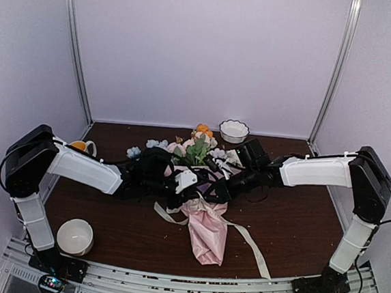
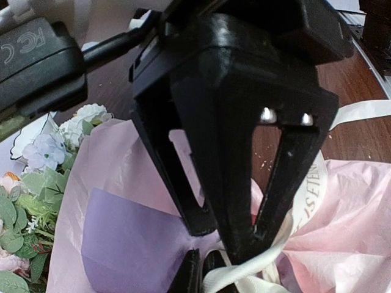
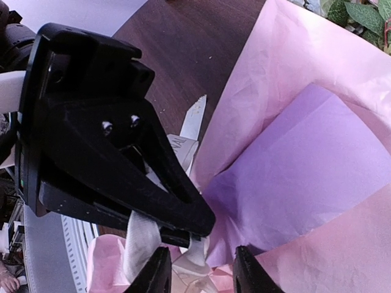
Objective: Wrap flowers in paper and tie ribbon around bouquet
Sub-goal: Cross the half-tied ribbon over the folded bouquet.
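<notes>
Left fingers (image 2: 190, 276) nearly shut, pinching the thin cream-white satin ribbon (image 3: 142, 243) at the neck of the crinkly pink-lilac paper cone (image 1: 208, 237) — prob. holding tension for the knot. Right fingers (image 3: 250, 273) half open beside that neck — ribbon btwn them, ungripped.

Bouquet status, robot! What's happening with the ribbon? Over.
Left gripper shut on the ribbon. Right gripper open, straddling the bouquet at its neck. Both arms crowded over it; nothing else blocking.
</notes>
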`<action>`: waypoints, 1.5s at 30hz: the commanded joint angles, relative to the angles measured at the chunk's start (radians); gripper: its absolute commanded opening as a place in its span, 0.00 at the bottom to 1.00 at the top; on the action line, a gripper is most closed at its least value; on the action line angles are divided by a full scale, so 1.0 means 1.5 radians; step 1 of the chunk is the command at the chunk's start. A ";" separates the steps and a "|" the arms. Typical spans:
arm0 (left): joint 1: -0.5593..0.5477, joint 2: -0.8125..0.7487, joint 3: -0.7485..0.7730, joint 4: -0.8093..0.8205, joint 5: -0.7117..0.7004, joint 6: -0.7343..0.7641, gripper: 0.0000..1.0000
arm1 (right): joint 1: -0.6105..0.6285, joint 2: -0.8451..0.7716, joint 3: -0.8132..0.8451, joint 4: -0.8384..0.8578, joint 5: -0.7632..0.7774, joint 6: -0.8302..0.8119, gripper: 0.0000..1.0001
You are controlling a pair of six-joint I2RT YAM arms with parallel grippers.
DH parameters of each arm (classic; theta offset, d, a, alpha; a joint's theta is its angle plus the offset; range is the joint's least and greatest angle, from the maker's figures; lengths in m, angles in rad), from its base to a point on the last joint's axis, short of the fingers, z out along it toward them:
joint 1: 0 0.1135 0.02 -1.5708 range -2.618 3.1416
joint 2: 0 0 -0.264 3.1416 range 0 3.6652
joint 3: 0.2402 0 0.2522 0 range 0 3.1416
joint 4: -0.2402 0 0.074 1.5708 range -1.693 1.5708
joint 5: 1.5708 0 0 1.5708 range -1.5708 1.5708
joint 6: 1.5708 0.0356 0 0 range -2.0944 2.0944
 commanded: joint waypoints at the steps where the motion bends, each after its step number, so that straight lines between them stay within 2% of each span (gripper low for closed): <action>1: 0.006 -0.001 0.014 0.016 0.007 -0.007 0.10 | 0.009 0.010 0.015 0.011 -0.025 0.006 0.36; 4: 0.006 -0.001 0.014 0.015 0.006 -0.008 0.13 | 0.009 0.008 0.012 0.023 -0.029 0.015 0.34; 12: 0.007 -0.005 0.012 0.028 0.016 -0.022 0.12 | 0.009 0.022 0.025 0.001 0.008 0.022 0.18; 16: 0.010 -0.007 0.010 0.028 0.018 -0.025 0.10 | 0.010 0.021 0.026 -0.004 0.022 0.022 0.05; 19: 0.014 -0.016 0.006 0.014 0.020 -0.025 0.12 | 0.010 0.009 0.022 -0.008 0.044 0.023 0.00; 24: 0.024 -0.059 -0.009 -0.034 0.054 -0.018 0.33 | 0.009 -0.009 0.017 -0.008 0.070 0.032 0.00; 28: 0.027 -0.085 -0.009 -0.131 0.057 0.011 0.48 | 0.010 -0.020 0.009 0.001 0.080 0.042 0.00; 34: 0.042 -0.131 -0.057 -0.182 -0.008 -0.026 0.56 | 0.010 -0.040 0.001 0.002 0.093 0.048 0.00; 41: 0.048 -0.113 -0.082 -0.179 0.074 -0.089 0.64 | 0.019 -0.038 0.006 -0.001 0.101 0.047 0.00; 45: 0.047 -0.105 -0.084 -0.177 0.089 -0.098 0.68 | 0.020 -0.036 0.006 0.004 0.101 0.049 0.00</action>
